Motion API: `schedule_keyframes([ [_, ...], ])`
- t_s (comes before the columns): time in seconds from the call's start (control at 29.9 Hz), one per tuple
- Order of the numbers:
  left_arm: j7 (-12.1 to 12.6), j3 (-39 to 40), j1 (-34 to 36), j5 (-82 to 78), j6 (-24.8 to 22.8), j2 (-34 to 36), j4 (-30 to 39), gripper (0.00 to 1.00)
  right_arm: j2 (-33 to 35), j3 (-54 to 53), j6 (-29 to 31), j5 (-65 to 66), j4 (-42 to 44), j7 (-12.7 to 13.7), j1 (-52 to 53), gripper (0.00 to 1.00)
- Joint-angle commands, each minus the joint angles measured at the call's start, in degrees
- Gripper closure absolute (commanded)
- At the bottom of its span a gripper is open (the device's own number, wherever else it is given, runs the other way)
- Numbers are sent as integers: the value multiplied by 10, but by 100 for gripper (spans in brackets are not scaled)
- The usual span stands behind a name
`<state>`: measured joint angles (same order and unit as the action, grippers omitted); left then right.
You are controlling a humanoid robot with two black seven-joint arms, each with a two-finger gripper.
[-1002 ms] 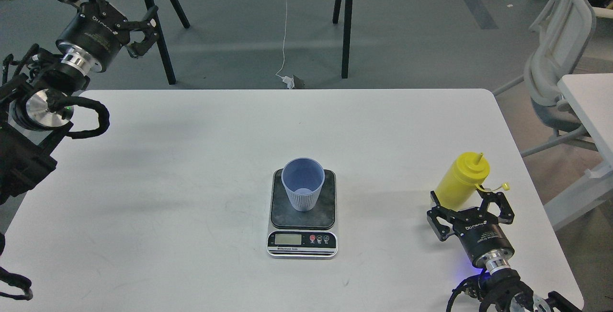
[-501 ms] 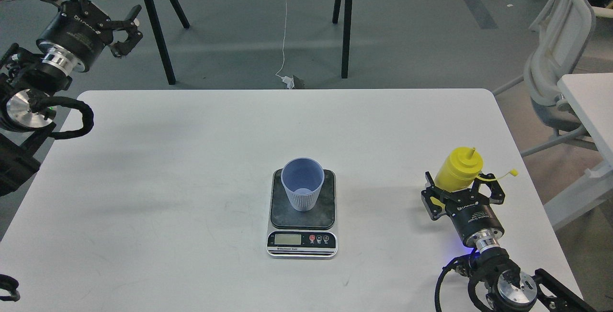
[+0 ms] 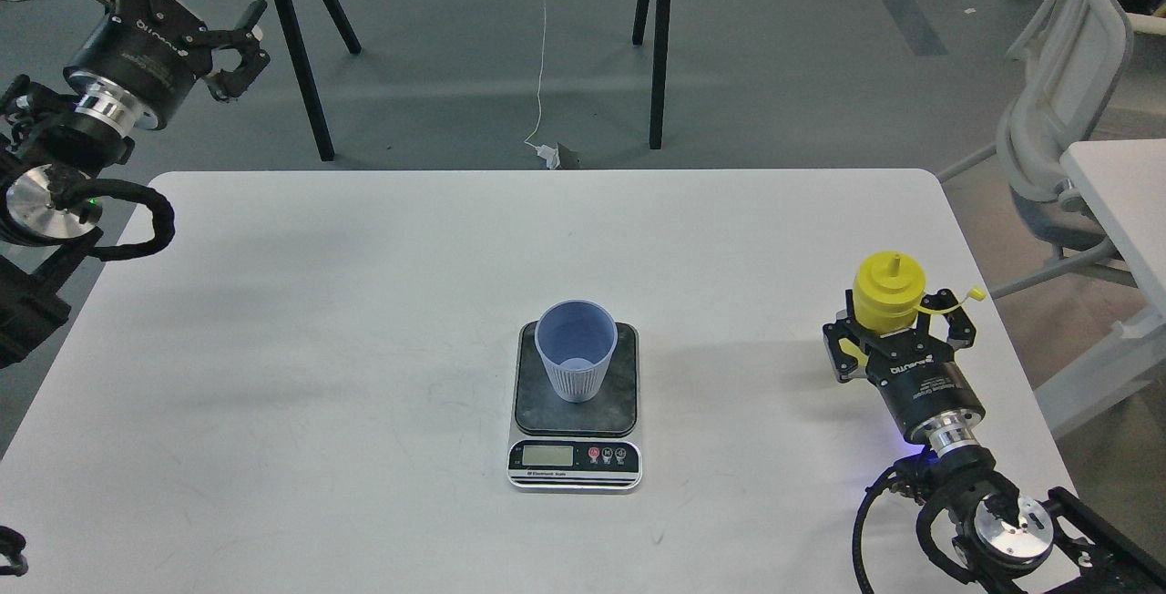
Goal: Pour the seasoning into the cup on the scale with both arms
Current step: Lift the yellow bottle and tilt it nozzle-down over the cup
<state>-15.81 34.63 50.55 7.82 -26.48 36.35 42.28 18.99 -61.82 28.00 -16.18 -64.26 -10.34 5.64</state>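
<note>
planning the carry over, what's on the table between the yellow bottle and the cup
Nothing: in the head view only bare white table lies between the seasoning, gripped by the right gripper, and the cup on the scale.

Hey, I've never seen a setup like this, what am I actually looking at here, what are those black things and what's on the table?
This is one picture, taken from a humanoid robot's own head, looking forward and down at a white table. The black things are its two arms.

The left gripper is raised at the far left, past the table's back edge; its jaws are apart and hold nothing.

The right gripper is at the table's right side. Its jaws sit on either side of a yellow squeeze bottle, which stands upright with its small cap hanging off on a tether. The grip looks closed on the bottle.

In the middle lies a kitchen scale, and a blue-grey ribbed cup stands on its dark platform. The cup looks empty.
</note>
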Motion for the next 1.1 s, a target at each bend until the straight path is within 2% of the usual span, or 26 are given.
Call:
schedule_keyframes([
  [0.0,0,0,-1,0,0,6,3,0,52,-5,0,39,-48,0,37,65],
  [0.17,6,0,-3,0,-8,13,3,0,50,6,0,230,-75,0,117,65],
  [0.37,7,0,-9,7,-8,6,-9,0,56,99,-4,316,-84,-2,246,65],
  [0.57,10,4,-27,62,-15,-18,-19,0,63,230,-93,387,-77,-5,392,65],
  [0.8,17,28,-56,103,-15,-56,-40,0,54,351,-197,492,-75,-17,498,65],
  [0.94,18,65,-82,103,-15,-65,-41,0,26,428,-247,634,-38,-49,546,66],
  [1.07,17,68,-89,103,-15,-71,-41,0,-1,471,-268,691,-18,-56,571,66],
])
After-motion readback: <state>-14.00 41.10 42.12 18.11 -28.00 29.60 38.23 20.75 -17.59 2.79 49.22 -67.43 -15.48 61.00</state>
